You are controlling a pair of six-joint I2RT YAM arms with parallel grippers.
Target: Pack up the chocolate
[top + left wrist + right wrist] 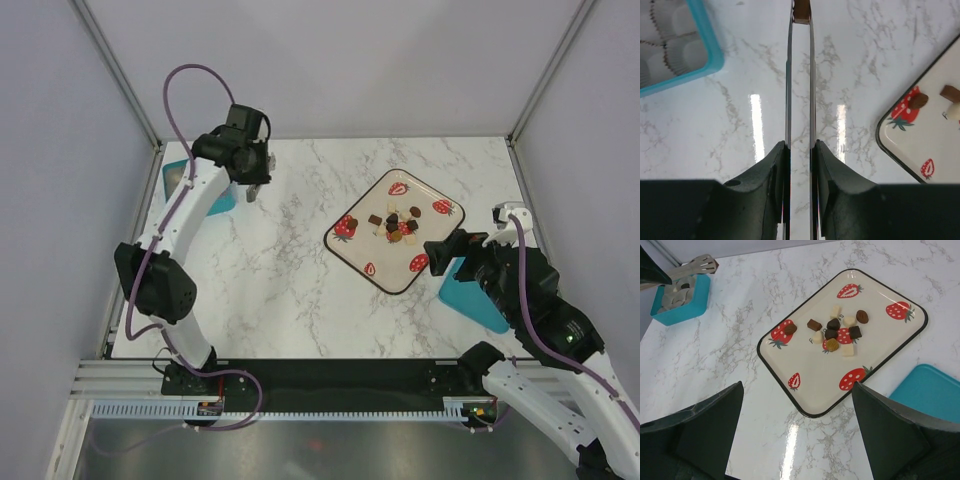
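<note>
- Far left of the tray [880,345], the box [715,50] sits on the surface [290,260]. The cups we can see in it look unfilled.
- Between box and tray, our left gripper [800,147] is clamped on the tongs [788,75]. Their tips pinch one brown piece [801,12] above the surface, seemingly just short of the box.
- We judge the step in hand to be carrying this piece to a cup. We should keep the squeeze steady, centre the tips over an unfilled cup, and lower well in before easing off so the piece cannot bounce out.
- At the tray's middle lies the rest of the chocolate [832,332], with one piece apart towards its left corner.
- Right of the tray, our right gripper [797,390] hangs wide open, holding nothing, near the lid [930,390]. It is best left parked there.
</note>
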